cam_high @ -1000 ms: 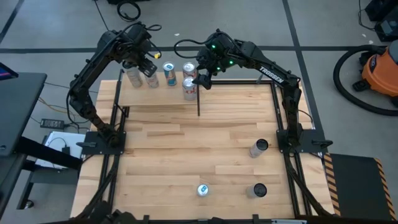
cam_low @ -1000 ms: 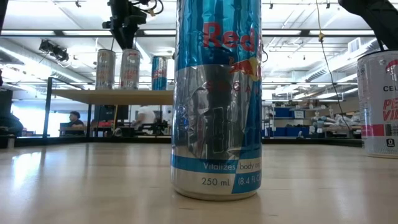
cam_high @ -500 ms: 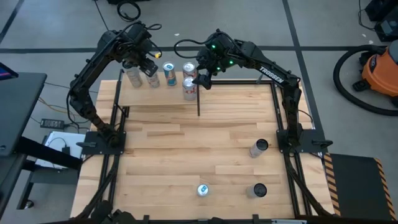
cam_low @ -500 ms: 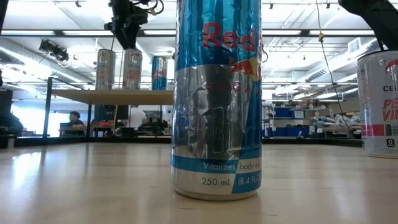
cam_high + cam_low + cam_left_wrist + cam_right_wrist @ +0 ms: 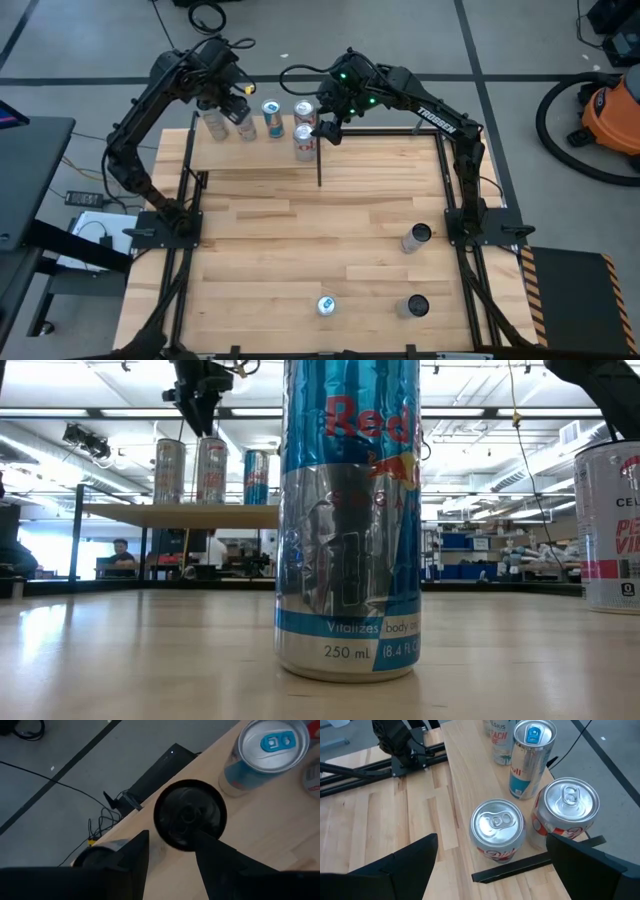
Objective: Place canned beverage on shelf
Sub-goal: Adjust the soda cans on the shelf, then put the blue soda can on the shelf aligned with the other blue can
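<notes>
High view: left claw (image 5: 238, 108) half-apart above a dark-topped can (image 5: 245, 128) on the shelf (image 5: 380, 155), right claw (image 5: 326, 128) wide apart beside four shelved cans, three counter (image 5: 260, 260) cans left.

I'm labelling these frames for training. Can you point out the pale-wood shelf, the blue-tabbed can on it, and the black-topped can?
Pale-wood shelf with black rods (image 5: 465, 765): right wrist view, bare panel surface.
Silver-and-blue can with blue tab (image 5: 534, 733): right wrist view, lid.
Black-topped can (image 5: 189, 814): left wrist view, dark top.
</notes>
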Robot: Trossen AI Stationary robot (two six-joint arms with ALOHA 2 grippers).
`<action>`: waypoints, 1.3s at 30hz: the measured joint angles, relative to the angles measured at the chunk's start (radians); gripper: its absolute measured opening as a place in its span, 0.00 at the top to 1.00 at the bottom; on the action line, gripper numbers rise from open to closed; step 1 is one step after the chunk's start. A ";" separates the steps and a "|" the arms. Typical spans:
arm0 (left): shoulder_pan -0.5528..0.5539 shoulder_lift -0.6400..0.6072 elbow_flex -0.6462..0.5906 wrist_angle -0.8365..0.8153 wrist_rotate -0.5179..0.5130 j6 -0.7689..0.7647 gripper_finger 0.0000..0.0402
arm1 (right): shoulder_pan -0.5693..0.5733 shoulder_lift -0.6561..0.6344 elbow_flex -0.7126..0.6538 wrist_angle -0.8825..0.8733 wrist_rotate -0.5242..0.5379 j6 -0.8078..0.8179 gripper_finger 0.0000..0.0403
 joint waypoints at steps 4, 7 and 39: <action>-0.003 -0.023 0.000 0.000 -0.003 -0.003 0.61 | 0.000 0.000 0.000 -0.006 -0.003 -0.002 0.05; -0.018 -0.040 0.000 -0.012 -0.004 -0.007 0.61 | 0.005 0.000 0.000 -0.048 -0.005 -0.002 0.05; -0.562 -0.319 0.003 -0.080 -0.005 -0.295 0.61 | 0.426 0.001 -0.072 -0.343 0.151 0.016 0.05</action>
